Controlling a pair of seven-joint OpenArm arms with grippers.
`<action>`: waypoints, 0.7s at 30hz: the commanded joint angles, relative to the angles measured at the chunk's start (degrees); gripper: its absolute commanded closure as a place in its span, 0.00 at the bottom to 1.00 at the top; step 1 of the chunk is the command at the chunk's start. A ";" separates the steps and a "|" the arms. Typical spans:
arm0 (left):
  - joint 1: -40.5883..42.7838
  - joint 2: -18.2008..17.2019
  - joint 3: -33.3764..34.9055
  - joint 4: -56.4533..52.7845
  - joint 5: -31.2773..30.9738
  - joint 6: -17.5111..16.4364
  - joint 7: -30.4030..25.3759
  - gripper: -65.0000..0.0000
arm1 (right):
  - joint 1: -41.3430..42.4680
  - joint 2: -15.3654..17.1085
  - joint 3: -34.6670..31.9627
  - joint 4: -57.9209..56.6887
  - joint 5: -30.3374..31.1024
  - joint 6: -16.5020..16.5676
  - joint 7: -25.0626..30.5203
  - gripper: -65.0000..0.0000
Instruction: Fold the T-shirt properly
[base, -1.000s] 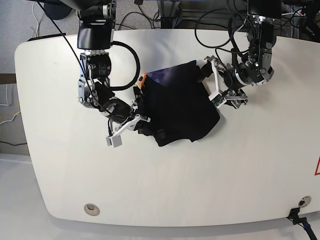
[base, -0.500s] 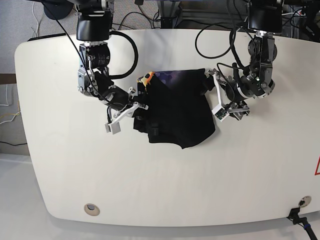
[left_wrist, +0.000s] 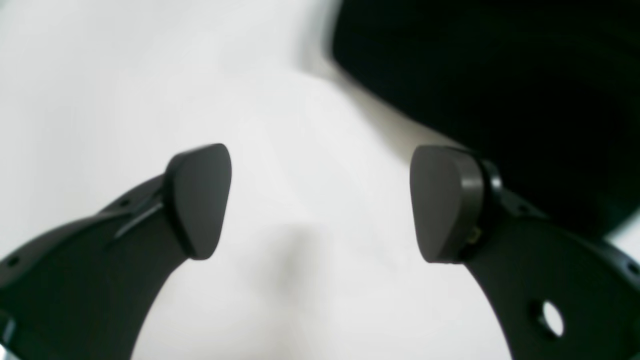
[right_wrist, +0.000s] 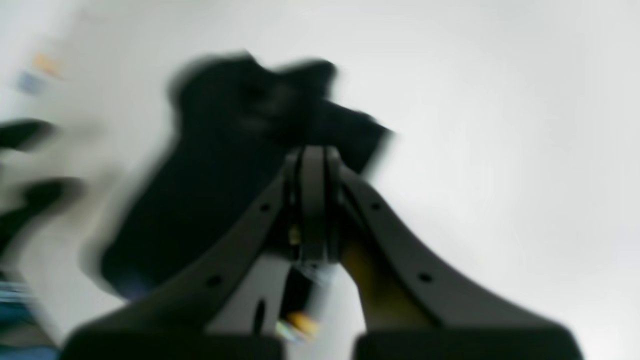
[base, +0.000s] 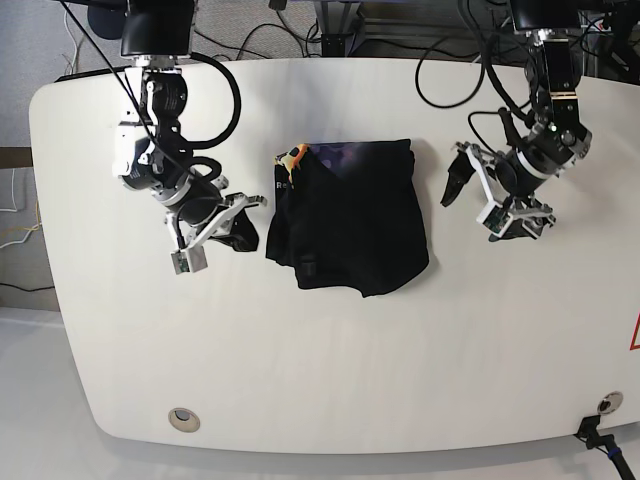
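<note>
White surface (base: 330, 360) lies under both my arms. My left pincer (base: 478, 196) hangs released, fingers (left_wrist: 200, 200) spread wide over bare white, just beside the T-shirt (base: 350, 220). My right pincer (base: 250, 208) is clenched on nothing, apart from the cloth. The T-shirt sits bundled mid-surface, orange print at its far-left corner.

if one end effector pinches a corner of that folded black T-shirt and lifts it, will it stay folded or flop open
Likely flops open: the T-shirt is soft cloth, its lower edge already lumpy and uneven. It probably drapes rather than holding shape, so one corner would not carry the bundle. Pushed, it would more likely bunch than slide neatly on the smooth white table.
</note>
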 joint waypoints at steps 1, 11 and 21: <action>5.75 -0.01 -3.50 4.09 1.35 -0.28 -7.70 0.21 | -4.45 1.91 0.15 11.20 -11.56 0.79 1.34 1.00; 28.70 2.27 -11.85 13.05 1.18 -0.28 -17.37 0.21 | -28.45 2.96 0.50 19.82 -22.11 0.35 17.60 1.00; 48.48 11.24 -16.77 13.23 1.09 -0.28 -25.72 0.21 | -51.65 2.78 1.38 19.99 -22.11 0.26 28.59 1.00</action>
